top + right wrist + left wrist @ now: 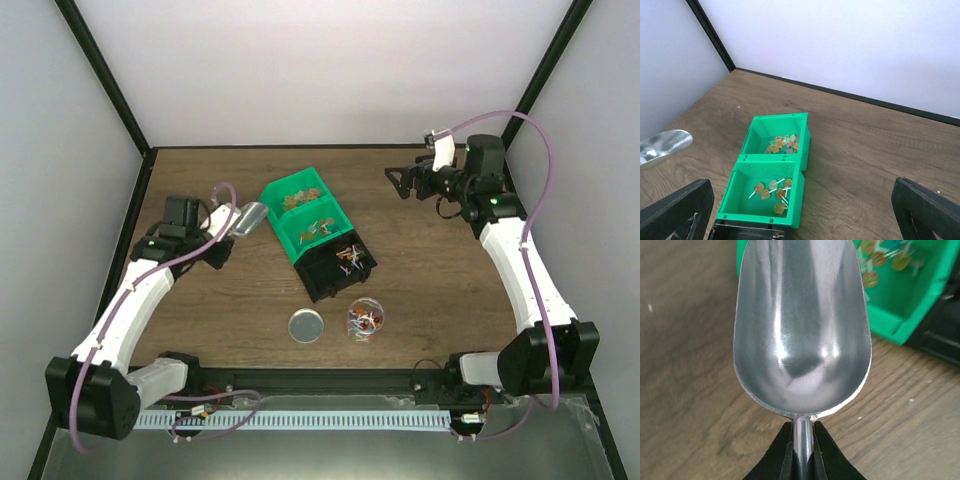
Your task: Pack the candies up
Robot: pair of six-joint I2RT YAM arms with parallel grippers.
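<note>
**Ana:** What do we see in the left gripper?

**Ben:** We see it shut tight on the thin handle of a shiny metal scoop. The two black fingers pinch the handle from both sides. Inside the bowl of the scoop we see only shiny metal.

**Ana:** Where is the scoop?

**Ben:** It is just beside the left side of the far green bin, and its tip points at that bin. It does not touch the table.

**Ana:** And the right gripper?

**Ben:** Its jaws stand wide apart and hold nothing. It hangs over the far right part of the table, well apart from the bins, and it faces them.

**Ana:** Where are the candies?

**Ben:** We see a little heap of red, blue, orange and white ones in the black bin. That bin is at the near end of a slanted row, and it touches the near green bin. More of them lie in the clear cup, which stands upright just in front of the black bin.

**Ana:** What is next to the cup?

**Ben:** A round grey disc lies flat on the table. It is just left of the cup and does not touch it.

**Ana:** What is in the two green ones?

**Ben:** The far one has small yellow and green sweets. The near one has orange lollipops on white sticks.
</note>
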